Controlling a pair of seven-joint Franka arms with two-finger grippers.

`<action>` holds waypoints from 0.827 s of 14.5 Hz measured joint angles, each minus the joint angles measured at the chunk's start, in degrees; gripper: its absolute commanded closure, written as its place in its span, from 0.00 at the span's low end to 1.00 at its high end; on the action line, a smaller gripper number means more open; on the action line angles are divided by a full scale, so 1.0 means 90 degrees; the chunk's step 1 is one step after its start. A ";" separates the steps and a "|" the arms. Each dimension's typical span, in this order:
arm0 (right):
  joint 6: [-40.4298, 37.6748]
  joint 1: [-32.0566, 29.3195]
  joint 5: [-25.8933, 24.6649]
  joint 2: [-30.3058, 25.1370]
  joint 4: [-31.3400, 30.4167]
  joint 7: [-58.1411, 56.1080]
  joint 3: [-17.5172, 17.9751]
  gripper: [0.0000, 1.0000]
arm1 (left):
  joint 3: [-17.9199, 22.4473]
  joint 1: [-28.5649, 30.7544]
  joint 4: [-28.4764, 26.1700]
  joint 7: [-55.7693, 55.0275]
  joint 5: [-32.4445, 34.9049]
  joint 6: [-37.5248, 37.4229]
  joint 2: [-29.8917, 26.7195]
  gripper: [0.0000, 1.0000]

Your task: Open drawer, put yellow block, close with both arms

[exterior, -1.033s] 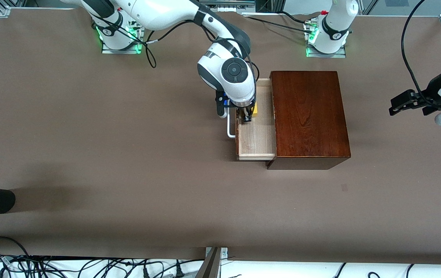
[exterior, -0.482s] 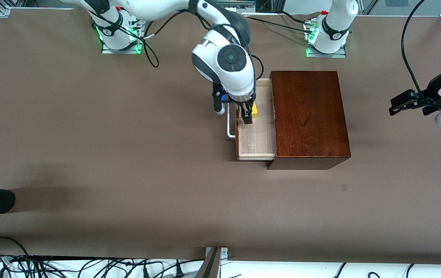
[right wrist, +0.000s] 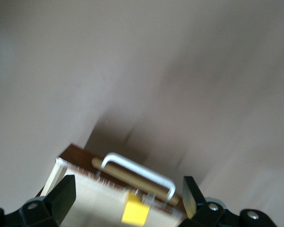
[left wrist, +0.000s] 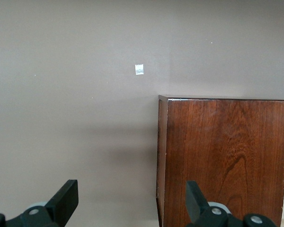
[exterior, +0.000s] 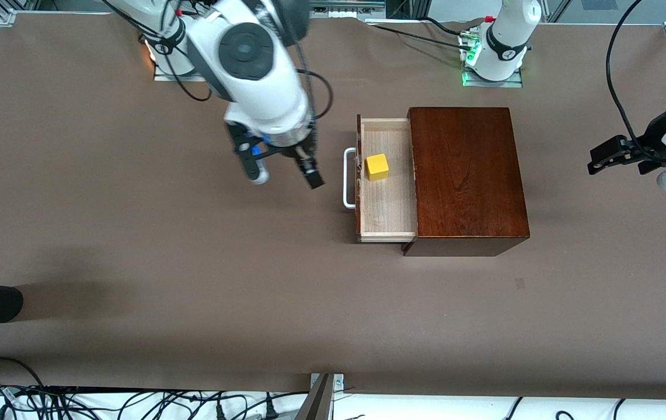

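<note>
One block (exterior: 377, 167), small, rigid and light, lies in the open drawer (exterior: 386, 210) at frame centre. Right gripper (exterior: 283, 168) hangs wide open and empty just left of the handle (exterior: 348, 178); left gripper (exterior: 613, 157) waits open and empty at right edge. The drawer likely slides easily if pushed on its stiff front.

yellow block (exterior: 377, 167) in open drawer (exterior: 388, 204)

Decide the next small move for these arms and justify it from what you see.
Probably bring the open right gripper to the white loop handle to push: the yellow block already sits in the pulled-out drawer. The open left gripper waits beside the mahogany box.
</note>
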 measured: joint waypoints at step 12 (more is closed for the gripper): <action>-0.0254 -0.0541 0.0000 -0.2462 -0.2660 -0.7988 -0.2679 0.00 | 0.0000 0.0000 0.0000 0.0000 0.0000 0.0001 0.0000 0.00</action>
